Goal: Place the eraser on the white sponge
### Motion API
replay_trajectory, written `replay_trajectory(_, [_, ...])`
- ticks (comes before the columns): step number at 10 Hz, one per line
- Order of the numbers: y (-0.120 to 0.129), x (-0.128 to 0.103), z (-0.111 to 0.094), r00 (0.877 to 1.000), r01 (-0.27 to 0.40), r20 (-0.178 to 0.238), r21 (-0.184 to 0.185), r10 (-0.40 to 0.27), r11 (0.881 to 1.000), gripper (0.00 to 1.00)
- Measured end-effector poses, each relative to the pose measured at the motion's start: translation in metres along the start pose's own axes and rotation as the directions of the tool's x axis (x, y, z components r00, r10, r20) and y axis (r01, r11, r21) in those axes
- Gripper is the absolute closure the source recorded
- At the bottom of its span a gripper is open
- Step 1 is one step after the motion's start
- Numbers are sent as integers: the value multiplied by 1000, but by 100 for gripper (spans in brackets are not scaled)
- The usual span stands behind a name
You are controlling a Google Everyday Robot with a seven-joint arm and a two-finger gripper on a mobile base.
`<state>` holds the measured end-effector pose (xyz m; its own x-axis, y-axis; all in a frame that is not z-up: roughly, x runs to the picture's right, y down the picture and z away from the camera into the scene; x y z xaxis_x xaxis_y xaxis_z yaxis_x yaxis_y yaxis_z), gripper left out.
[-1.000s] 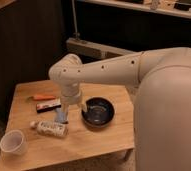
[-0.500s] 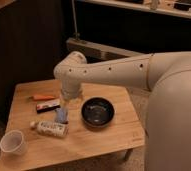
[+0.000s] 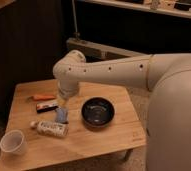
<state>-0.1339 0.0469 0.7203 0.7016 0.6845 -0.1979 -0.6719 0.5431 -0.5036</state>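
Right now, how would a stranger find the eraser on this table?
On the wooden table, look left of the end effector. The eraser lies between the orange carrot and the labelled bottle. It alone is a black block with a white-and-red top.

Pale matt wood for the tabletop [image 3: 114,137]. The arm [image 3: 119,72] has a smooth cream plastic shell w/ slight sheen; its pincer [image 3: 64,103] hangs just above the white sponge [image 3: 62,116] (soft-looking, matt). The bowl [image 3: 97,111] is dark and glossy, the eraser [image 3: 47,106] matt black with a white-and-red top.
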Motion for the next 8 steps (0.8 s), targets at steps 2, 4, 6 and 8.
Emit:
replay_trajectory(2, [2, -5, 7, 997, 38, 68, -38, -35, 999, 35])
replay_trajectory(4, [11, -32, 23, 988, 116, 110, -73, -107, 991, 35])
replay_trajectory(6, [32, -77, 47, 969, 216, 146, -93, -201, 972, 35])
replay_trajectory(8, [50, -109, 69, 943, 310, 161, -100, -292, 945, 35])
